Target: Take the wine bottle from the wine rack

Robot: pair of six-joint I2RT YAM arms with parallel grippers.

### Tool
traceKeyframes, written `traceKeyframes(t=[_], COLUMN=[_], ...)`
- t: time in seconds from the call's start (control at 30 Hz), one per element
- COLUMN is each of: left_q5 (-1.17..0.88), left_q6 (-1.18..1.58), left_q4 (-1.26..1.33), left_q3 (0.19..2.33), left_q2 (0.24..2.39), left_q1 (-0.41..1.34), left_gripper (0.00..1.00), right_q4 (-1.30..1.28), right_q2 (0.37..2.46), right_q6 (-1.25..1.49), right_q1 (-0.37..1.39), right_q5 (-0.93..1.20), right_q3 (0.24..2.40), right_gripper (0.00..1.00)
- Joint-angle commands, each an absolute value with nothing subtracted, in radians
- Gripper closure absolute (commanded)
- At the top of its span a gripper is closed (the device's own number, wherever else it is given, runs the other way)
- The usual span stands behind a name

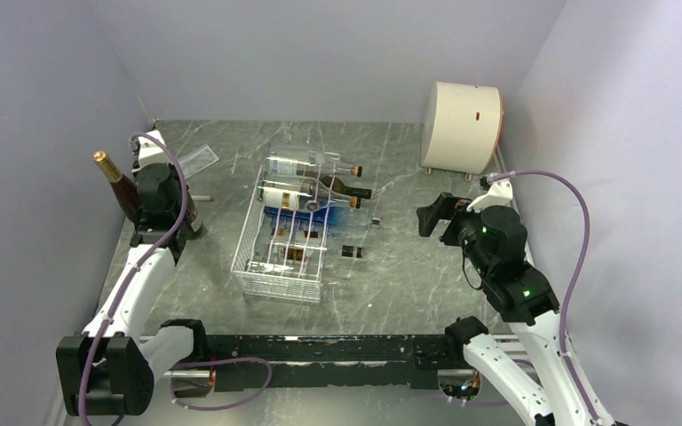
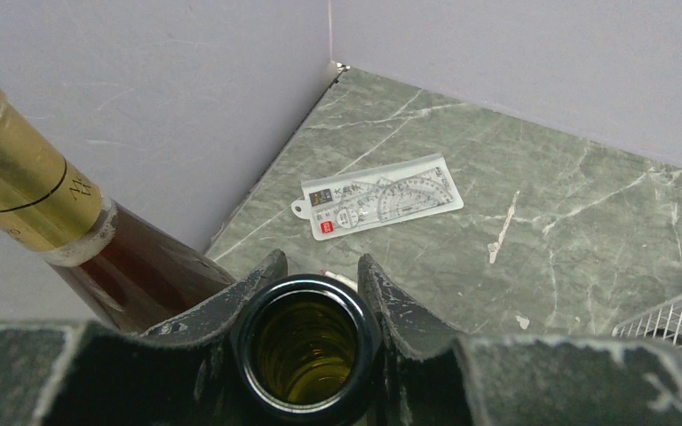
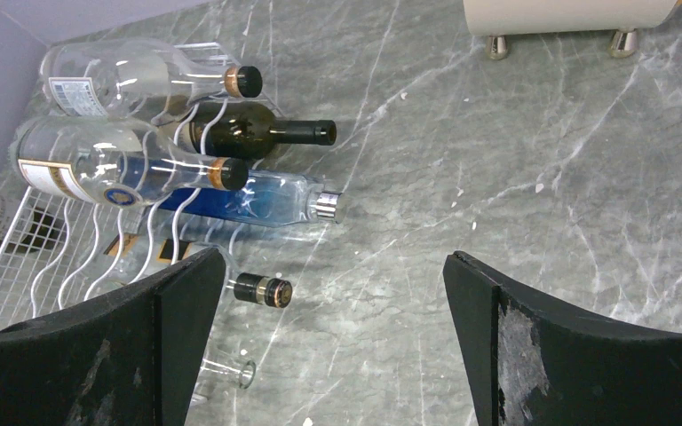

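Left gripper (image 2: 320, 271) is pinched on the neck of the wine bottle (image 2: 306, 351). The wrist camera looks straight into its open mouth, so it reads as roughly upright. The bottle is off the wine rack (image 1: 277, 266), at the rack's 9 o'clock by the left wall. Can't tell if its base is on the desk (image 1: 408, 266).

A gold-capped bottle (image 2: 27, 186) stands just beside it at 9 o'clock, possibly touching.

My take:
- Lower straight down until the base bears.
- Open just enough to release, then retract vertically. Sideways drift risks knocking the gold-capped one.

Right gripper (image 3: 333, 262) is spread wide and empty at the rack's 3 o'clock; leave it parked.
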State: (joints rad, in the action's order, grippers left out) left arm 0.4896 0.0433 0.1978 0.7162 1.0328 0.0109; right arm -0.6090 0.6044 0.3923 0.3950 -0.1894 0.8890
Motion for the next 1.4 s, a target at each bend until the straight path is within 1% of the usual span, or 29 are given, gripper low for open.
traceKeyframes(t=[0.0, 0.33, 0.63, 0.73, 0.87, 1.07, 1.17, 1.2, 1.23, 1.3, 1.33, 1.37], left_q5=[0.462, 0.405, 0.406, 0.415, 0.428, 0.459, 0.432, 0.420, 0.405, 0.387, 0.386, 0.383], left_q6=[0.011, 0.043, 0.043, 0.045, 0.065, 0.072, 0.088, 0.097, 0.104, 0.115, 0.121, 0.125], left_q4=[0.371, 0.372, 0.367, 0.333, 0.302, 0.282, 0.237, 0.224, 0.210, 0.189, 0.182, 0.179], left_q3=[0.717, 0.716, 0.704, 0.723, 0.732, 0.740, 0.765, 0.772, 0.780, 0.794, 0.797, 0.798], left_q2=[1.020, 1.040, 1.050, 1.065, 1.068, 1.070, 1.067, 1.064, 1.061, 1.055, 1.049, 1.041], left_q1=[-0.012, -0.060, -0.061, -0.061, -0.061, -0.061, -0.061, -0.061, -0.061, -0.062, -0.062, -0.061], left_gripper=[0.93, 0.93, 0.92, 0.82, 0.76, 0.60, 0.51, 0.47, 0.39, 0.14, 0.10, 0.09], right_q4=[-0.579, -0.587, -0.591, -0.590, -0.591, -0.588, -0.586, -0.584, -0.584, -0.578, -0.575, -0.575], right_q2=[0.596, 0.602, 0.596, 0.584, 0.573, 0.582, 0.590, 0.592, 0.595, 0.598, 0.603, 0.605], right_q6=[0.383, 0.381, 0.378, 0.380, 0.380, 0.380, 0.382, 0.382, 0.382, 0.382, 0.382, 0.381], right_q1=[0.403, 0.403, 0.403, 0.403, 0.403, 0.404, 0.403, 0.403, 0.403, 0.403, 0.403, 0.403], right_q5=[-0.179, -0.176, -0.173, -0.172, -0.172, -0.158, -0.148, -0.144, -0.140, -0.132, -0.131, -0.131], right_q3=[0.882, 0.888, 0.890, 0.888, 0.887, 0.886, 0.885, 0.884, 0.882, 0.878, 0.877, 0.877], right_gripper=[0.00, 0.00, 0.00, 0.00, 0.00, 0.00, 0.00, 0.00, 0.00, 0.00, 0.00, 0.00])
